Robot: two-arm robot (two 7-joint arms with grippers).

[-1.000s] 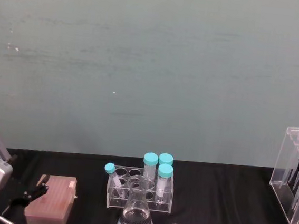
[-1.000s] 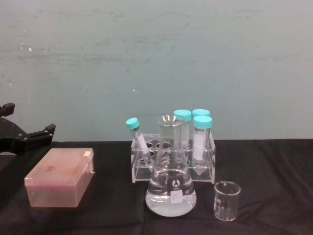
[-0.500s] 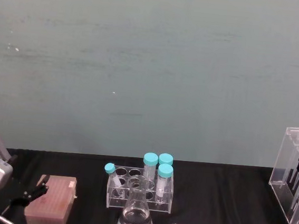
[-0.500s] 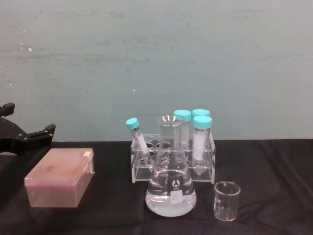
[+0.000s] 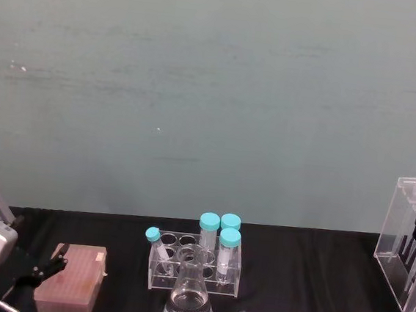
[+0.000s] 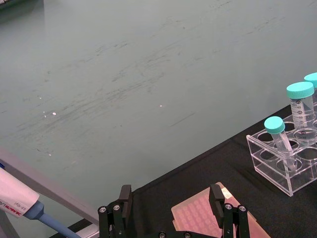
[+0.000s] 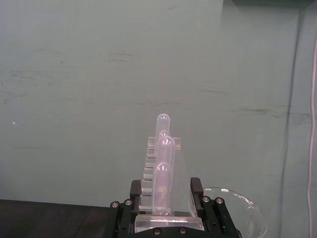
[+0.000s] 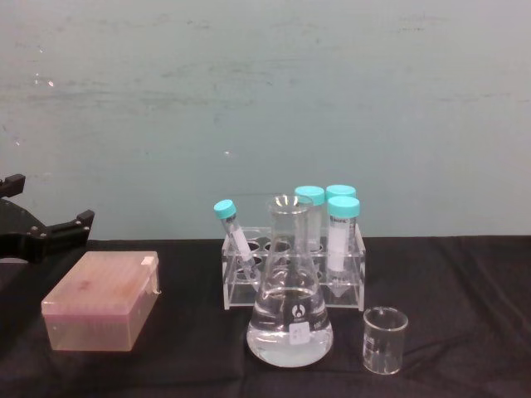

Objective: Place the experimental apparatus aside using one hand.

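At the counter's (image 8: 465,282) near edge stand the glass beaker (image 8: 385,340) and the liquid-filled conical flask (image 8: 289,307), untouched. Farther back, at far right, the right end effector (image 7: 166,198) clamps the sides of the acrylic tube stand (image 5: 403,252). Judged light, rigid, slick and top-heavy, so keep it upright. The left end effector (image 6: 171,206) hangs spread-fingered near the pink tip box (image 8: 101,300).

- The conical flask (image 8: 289,322) stands before the tube rack (image 8: 238,290), the beaker (image 8: 385,341) just right of it.
- The tip box (image 8: 102,303) lies well left.
- The acrylic tube stand (image 5: 403,252) stands far right.
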